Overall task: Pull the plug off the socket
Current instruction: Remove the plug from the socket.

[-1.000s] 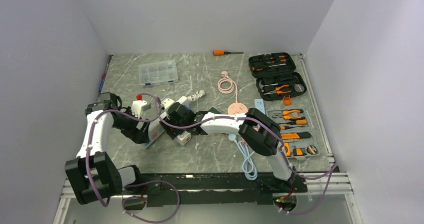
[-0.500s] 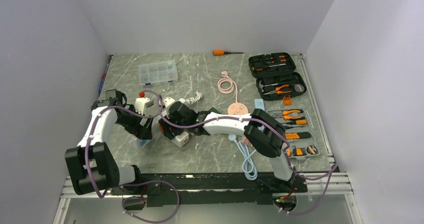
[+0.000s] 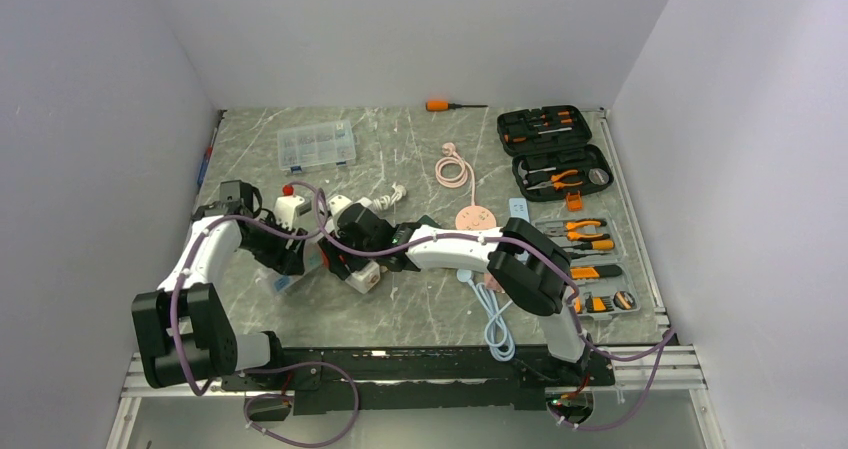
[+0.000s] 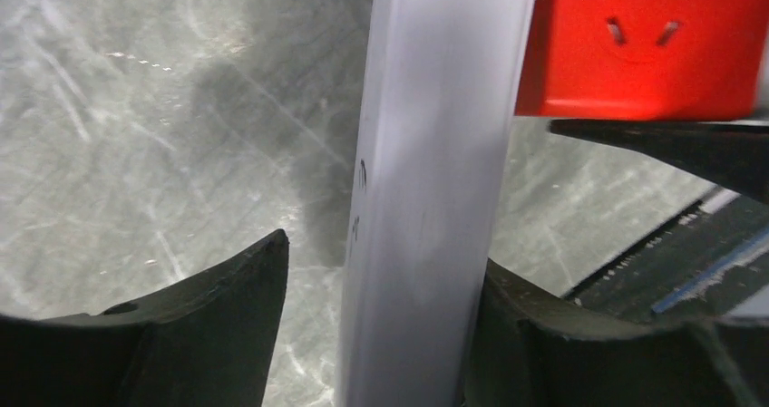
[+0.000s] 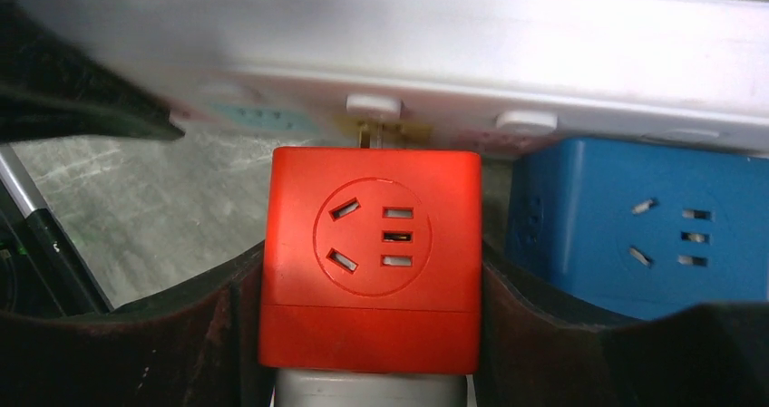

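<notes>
The right pincer [image 5: 370, 289] pinches the red plug [image 5: 370, 257] by its two sides, placed to draw it straight back. Brass pins [image 5: 385, 135] show between the plug and the white socket strip [image 5: 472, 53], so it looks part-way out. The left pincer [image 4: 381, 276] straddles the strip to brace it: spread, one finger touching, the other just short. A blue plug [image 5: 626, 226] sits just beside the red one, so the pull should run squarely off the strip's edge, not sideways.
</notes>
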You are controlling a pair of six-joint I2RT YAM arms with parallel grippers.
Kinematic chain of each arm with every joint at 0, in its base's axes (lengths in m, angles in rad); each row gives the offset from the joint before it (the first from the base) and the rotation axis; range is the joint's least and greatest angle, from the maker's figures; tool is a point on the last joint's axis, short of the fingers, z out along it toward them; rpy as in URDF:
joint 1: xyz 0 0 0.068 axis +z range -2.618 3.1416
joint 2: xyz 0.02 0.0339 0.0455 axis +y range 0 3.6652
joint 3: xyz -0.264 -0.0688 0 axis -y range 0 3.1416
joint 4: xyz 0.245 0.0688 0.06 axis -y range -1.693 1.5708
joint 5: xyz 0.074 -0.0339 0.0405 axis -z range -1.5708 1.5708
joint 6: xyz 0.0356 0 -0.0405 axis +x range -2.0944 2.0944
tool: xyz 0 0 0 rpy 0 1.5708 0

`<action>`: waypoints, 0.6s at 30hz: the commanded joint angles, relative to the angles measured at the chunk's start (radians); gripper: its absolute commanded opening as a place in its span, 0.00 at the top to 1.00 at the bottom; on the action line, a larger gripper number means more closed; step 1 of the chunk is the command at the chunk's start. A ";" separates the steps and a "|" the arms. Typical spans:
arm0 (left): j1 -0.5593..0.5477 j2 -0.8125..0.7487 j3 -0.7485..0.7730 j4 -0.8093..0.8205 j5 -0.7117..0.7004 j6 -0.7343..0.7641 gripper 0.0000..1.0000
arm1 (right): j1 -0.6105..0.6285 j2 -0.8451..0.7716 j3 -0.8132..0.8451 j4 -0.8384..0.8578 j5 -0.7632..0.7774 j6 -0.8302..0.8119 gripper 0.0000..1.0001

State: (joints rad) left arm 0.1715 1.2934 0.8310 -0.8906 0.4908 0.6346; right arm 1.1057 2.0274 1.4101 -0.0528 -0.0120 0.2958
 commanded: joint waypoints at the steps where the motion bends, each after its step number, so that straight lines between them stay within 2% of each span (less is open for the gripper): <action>1: -0.008 0.003 -0.013 0.125 -0.099 -0.042 0.37 | 0.025 -0.089 0.048 0.198 -0.042 -0.026 1.00; 8: -0.018 -0.013 -0.040 0.215 -0.186 -0.106 0.53 | 0.026 -0.088 0.029 0.194 -0.051 -0.023 1.00; 14: -0.020 -0.008 -0.046 0.253 -0.234 -0.137 0.56 | 0.048 -0.099 -0.013 0.168 -0.078 -0.053 1.00; 18: -0.019 -0.001 -0.052 0.265 -0.236 -0.142 0.59 | 0.080 -0.145 -0.106 0.145 -0.062 -0.092 1.00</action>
State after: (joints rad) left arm 0.1482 1.2800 0.7959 -0.7116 0.3420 0.5381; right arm 1.1236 2.0102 1.3590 0.0212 -0.0395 0.2810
